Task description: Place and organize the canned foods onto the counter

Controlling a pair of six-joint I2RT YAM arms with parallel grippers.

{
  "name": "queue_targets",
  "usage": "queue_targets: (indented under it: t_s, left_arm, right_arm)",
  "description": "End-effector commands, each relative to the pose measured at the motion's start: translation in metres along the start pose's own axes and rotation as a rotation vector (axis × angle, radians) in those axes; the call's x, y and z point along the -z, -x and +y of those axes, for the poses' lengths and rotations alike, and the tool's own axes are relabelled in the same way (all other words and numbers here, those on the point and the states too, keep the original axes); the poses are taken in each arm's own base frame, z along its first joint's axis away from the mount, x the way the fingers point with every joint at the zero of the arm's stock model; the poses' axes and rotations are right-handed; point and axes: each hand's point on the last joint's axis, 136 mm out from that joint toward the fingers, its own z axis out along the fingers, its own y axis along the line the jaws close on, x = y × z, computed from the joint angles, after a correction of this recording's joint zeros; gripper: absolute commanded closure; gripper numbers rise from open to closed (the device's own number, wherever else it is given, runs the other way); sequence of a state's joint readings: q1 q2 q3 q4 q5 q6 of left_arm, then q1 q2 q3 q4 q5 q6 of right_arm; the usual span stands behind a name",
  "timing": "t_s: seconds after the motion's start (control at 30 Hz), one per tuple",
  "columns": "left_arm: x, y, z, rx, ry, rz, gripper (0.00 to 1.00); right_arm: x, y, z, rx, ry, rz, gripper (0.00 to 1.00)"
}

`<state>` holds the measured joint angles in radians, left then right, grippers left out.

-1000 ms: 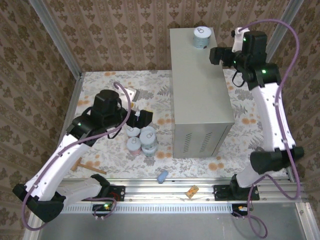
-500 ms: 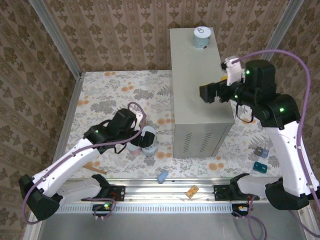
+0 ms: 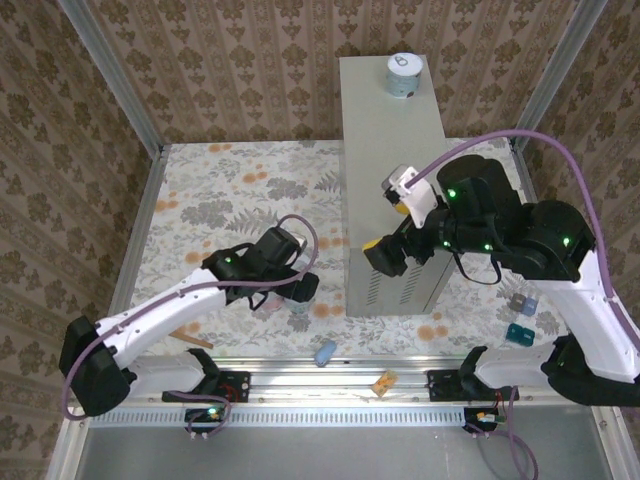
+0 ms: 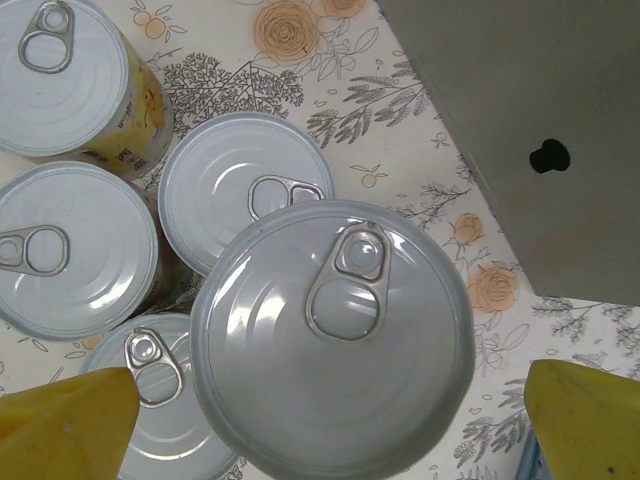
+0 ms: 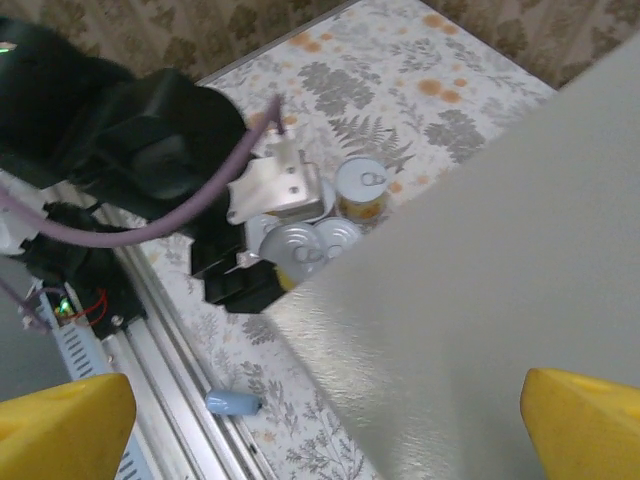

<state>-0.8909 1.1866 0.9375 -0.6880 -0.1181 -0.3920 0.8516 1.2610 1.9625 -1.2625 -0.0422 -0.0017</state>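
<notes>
Pickup in hand: the left claw (image 4: 326, 420), wide apart, hangs over the nearest can (image 4: 335, 340) of 5 clustered on the floor (image 3: 230, 185) beside the bench (image 3: 395, 160), where another can (image 3: 402, 75) already stands. Next it must lower and close. The right claw (image 5: 322, 425) is apart and empty.

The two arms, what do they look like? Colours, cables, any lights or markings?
The left arm and right arm have white link shells and black joint housings; the left gripper and right gripper are black with yellow fingertips. A purple cable loops along each arm, small green lights glow on the housings, and a white bracket sits at the right wrist.
</notes>
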Motion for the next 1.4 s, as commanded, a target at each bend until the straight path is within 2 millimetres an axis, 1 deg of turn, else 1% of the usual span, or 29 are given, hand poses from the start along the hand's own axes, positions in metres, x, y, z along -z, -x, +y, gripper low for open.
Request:
queue_targets:
  t_s: [0.0,0.13,0.27,0.53,0.73,0.87,1.03,1.13,1.2,1.27,1.37]
  left_arm:
    - [-0.004,0.004,0.005,0.011,0.046,-0.014,0.00]
    - [-0.010,0.003,0.004,0.008,0.046,-0.006,0.00]
    - [-0.016,0.004,0.002,0.001,0.043,-0.001,0.00]
    - [-0.027,0.000,0.000,-0.010,0.044,0.035,0.03]
    - [-0.026,0.001,0.000,-0.021,0.046,0.043,0.14]
    - [-0.015,0.011,0.000,-0.032,0.049,0.018,0.20]
    - [0.008,0.031,0.000,-0.064,0.061,-0.017,0.23]
    - [0.029,0.047,-0.002,-0.093,0.063,-0.043,0.24]
    - [0.043,0.057,-0.001,-0.112,0.070,-0.065,0.27]
    - [0.057,0.065,-0.002,-0.128,0.069,-0.084,0.27]
    - [0.083,0.082,-0.006,-0.147,0.041,-0.128,0.27]
  right_arm:
    - [-0.002,-0.015,0.007,0.077,-0.016,0.104,0.00]
    - [-0.004,-0.016,0.021,0.125,0.010,0.127,0.00]
    - [-0.006,-0.018,0.027,0.157,0.019,0.145,0.00]
    - [-0.011,-0.020,0.027,0.179,0.012,0.160,0.00]
    - [-0.011,-0.016,0.022,0.177,-0.017,0.135,0.00]
    - [-0.011,-0.014,0.012,0.170,-0.078,0.107,0.00]
    - [-0.003,-0.006,-0.006,0.137,-0.177,0.043,0.00]
    - [0.003,-0.003,-0.015,0.118,-0.218,0.004,0.00]
    - [0.007,-0.004,-0.019,0.107,-0.229,-0.012,0.00]
    - [0.010,-0.005,-0.022,0.096,-0.246,-0.024,0.00]
    - [0.016,-0.007,-0.028,0.084,-0.274,-0.040,0.00]
